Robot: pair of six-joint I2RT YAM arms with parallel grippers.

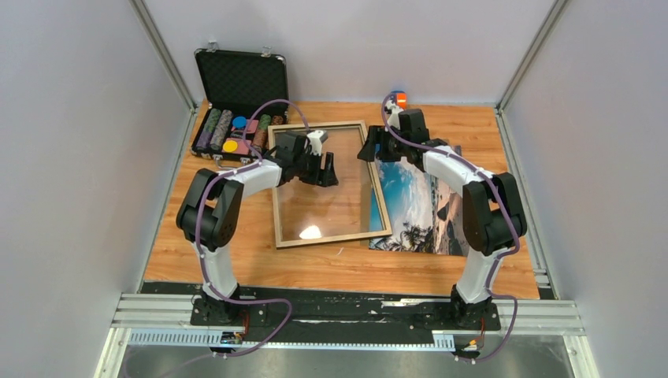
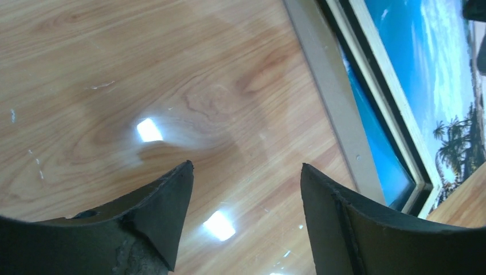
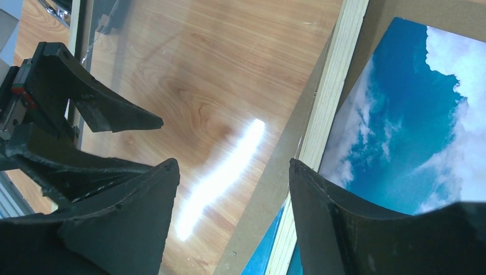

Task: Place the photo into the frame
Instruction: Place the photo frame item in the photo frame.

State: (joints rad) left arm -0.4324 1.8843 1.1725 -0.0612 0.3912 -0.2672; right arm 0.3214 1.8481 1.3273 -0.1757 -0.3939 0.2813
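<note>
**Both end effectors open above the frame, photo half tucked under its edge**

We see the large pale wood rectangular frame with a clear glass pane [image 1: 331, 238] lying flat in the middle of the wooden table [image 1: 236, 260]. The glossy beach print of blue sky, clouds and palms [image 1: 413, 201] lies just beside it on the right. The print's left strip is hidden under the frame's right rail. In the left wrist view that strip shows blue through the glass.

The right arm covers the print's far end and part of its right side, so we cannot trace those edges. The left end effector [image 1: 325, 175] hangs over the glass with its fingers [image 2: 166, 212] spread and nothing between them. The right end effector [image 1: 370, 150] sits at the frame's far right corner, also spread and gripping nothing. The frame's right rail runs below its gap, and we cannot tell whether it touches the rail.

A black open case of coloured chips [image 1: 240, 83] stands at the table's far left. Past the print's corner, a dull brown surface [image 3: 435, 11] is cut off by the picture's top edge. We cannot identify it.
</note>
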